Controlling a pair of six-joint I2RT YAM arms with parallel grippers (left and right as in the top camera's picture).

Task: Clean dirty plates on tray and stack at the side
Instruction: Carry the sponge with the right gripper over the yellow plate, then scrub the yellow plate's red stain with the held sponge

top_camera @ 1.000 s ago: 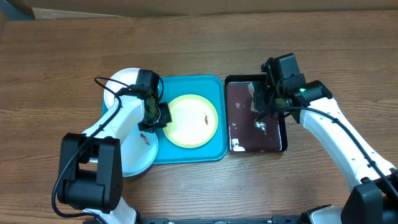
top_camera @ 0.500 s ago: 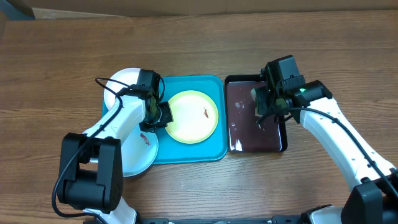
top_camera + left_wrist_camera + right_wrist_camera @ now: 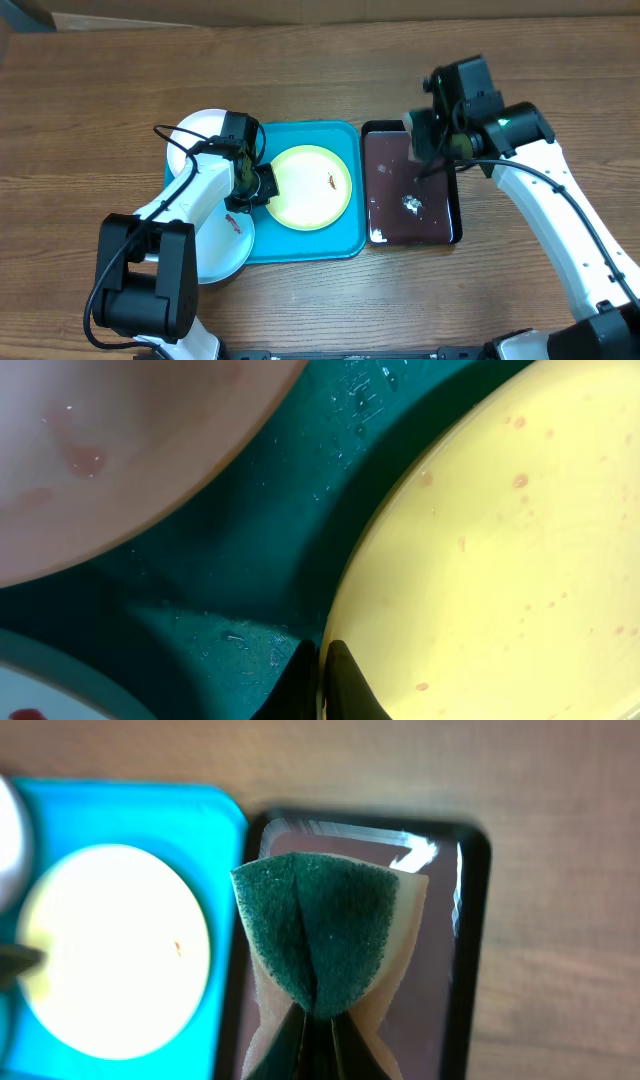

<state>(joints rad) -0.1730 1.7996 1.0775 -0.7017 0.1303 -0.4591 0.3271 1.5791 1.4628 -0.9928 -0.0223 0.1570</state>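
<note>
Right gripper (image 3: 318,1034) has risen off the black tray (image 3: 390,170) toward that tray's far end, uncovering a small patch of foam (image 3: 411,204) on the dark surface; left arm and plates unchanged over the last half second. Right gripper: fingers pinched on a sponge (image 3: 320,930), green scouring face folded toward the wrist camera, pale backing showing at the sides; sponge held above the black tray, clear of it. Left gripper (image 3: 322,680): fingertips close together on the near-left rim of the rimmed plate (image 3: 300,200), the yellow-green edge passing between them. Rimmed plate: lies flat in the tray (image 3: 300,245), right of centre, one red-brown smear (image 3: 329,182) on its right half, well apart from the sponge. White plate (image 3: 198,132): overlaps the tray's far-left corner, partly covered by the left arm. Third plate (image 3: 225,250): overlaps the tray's near-left corner, a red mark (image 3: 232,224) near its upper edge, tint hard to judge, upper part hidden by the arm. Left wrist view: both side plates cut off at the frame edge, water droplets on the tray floor between them. Right fingertips hidden behind the sponge in the overhead view. All on a wooden table (image 3: 100,100).
</note>
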